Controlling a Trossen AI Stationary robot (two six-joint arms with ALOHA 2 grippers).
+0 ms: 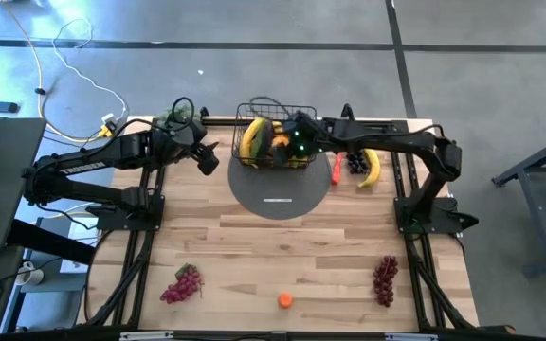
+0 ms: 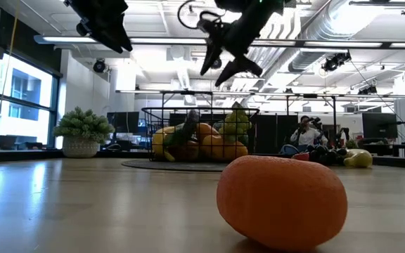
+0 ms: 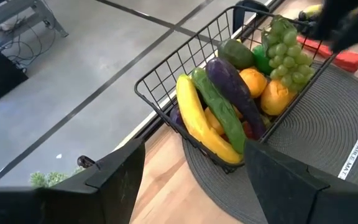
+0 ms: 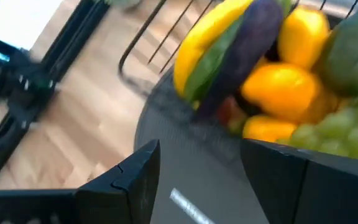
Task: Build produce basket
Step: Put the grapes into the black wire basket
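The black wire basket [image 1: 275, 142] stands on a round grey mat [image 1: 278, 194] at the table's far middle. It holds a banana [image 3: 197, 121], a cucumber [image 3: 219, 112], an eggplant [image 3: 236, 93], orange mangoes [image 3: 277, 96], green grapes [image 3: 286, 46] and an avocado [image 3: 236, 53]. My right gripper [image 1: 289, 144] hangs open and empty above the basket, clear of the produce [image 4: 278, 87]. My left gripper [image 1: 207, 156] stands open and empty in the air, left of the basket. Loose on the table lie a red chili [image 1: 336, 169], dark grapes [image 1: 356, 163] and a second banana [image 1: 373, 169].
Near the front edge lie red grapes [image 1: 183, 284], an orange fruit [image 1: 284, 300] and dark red grapes [image 1: 385, 279]. A grey-green leafy bunch [image 2: 83, 126] sits at the far left corner. Bare wood spreads between the mat and the front row of fruit.
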